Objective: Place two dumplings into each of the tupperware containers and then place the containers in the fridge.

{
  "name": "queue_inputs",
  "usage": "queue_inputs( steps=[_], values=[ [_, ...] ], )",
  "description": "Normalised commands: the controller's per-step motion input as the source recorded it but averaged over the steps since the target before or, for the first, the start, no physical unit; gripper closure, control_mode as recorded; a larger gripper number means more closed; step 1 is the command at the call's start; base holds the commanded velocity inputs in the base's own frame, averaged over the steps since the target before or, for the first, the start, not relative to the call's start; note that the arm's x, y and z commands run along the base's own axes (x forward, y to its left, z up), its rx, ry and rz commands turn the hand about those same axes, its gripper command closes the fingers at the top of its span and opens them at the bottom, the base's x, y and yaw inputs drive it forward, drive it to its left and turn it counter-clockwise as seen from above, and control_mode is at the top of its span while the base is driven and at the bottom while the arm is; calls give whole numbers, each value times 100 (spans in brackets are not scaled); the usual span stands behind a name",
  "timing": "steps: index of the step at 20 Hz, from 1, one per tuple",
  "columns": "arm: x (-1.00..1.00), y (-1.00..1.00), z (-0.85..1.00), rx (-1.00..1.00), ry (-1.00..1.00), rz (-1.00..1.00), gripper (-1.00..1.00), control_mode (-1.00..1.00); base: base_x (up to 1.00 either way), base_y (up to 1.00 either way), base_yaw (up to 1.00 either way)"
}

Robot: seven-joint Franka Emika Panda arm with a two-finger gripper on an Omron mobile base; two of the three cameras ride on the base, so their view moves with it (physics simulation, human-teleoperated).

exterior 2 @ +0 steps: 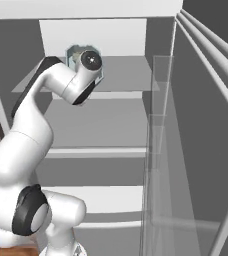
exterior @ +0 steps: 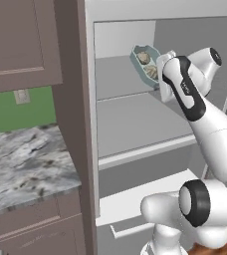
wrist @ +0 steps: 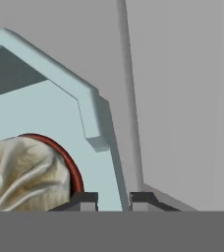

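Arm reaches up into the open fridge (exterior: 135, 114), w/ the hand (wrist: 113, 199) at the upper shelf (exterior 2: 121, 80) level. Hand is closed, gripping the wall of a pale teal tupperware container (exterior: 144, 63): in the hand view the two dark fingertips (wrist: 84, 201) sit close together w/ the container's flared rim between them. Container is tilted in the left base view, open side facing the camera, near the back-left of the upper shelf area; can't tell if it touches the shelf. Two dumplings (exterior: 145, 58) show inside it, one above the other, tan-brown. In the hand view one pale crinkled dumpling lies just left of the fingertips, w/ a thin red-brown edge around it, against the container's inner wall. In the right base view the container is mostly hidden behind the arm's wrist, just a teal edge peeking out around it. Fridge door (exterior 2: 206, 150) stands open to the right, w/ clear racks on its inner side. Left of the fridge: brown cabinets (exterior: 21, 45), marble table (exterior: 21, 164), green wall (exterior: 16, 112) behind it.
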Motion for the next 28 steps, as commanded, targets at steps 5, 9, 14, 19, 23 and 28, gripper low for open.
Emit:
queue_inputs(
  steps=[5,9,14,19,23,28],
  values=[
    [32,7,-6,0,0,2,100,-100,0,0,0],
    [35,12,-2,0,0,1,100,-100,0,0,0],
    [17,8,0,0,-2,0,100,-100,0,0,0],
    [10,9,0,0,-9,0,100,-100,0,0,0],
    [26,11,6,0,-15,0,100,-100,0,0,0],
    [32,9,0,0,-2,0,100,-100,0,0,0]
  ],
)
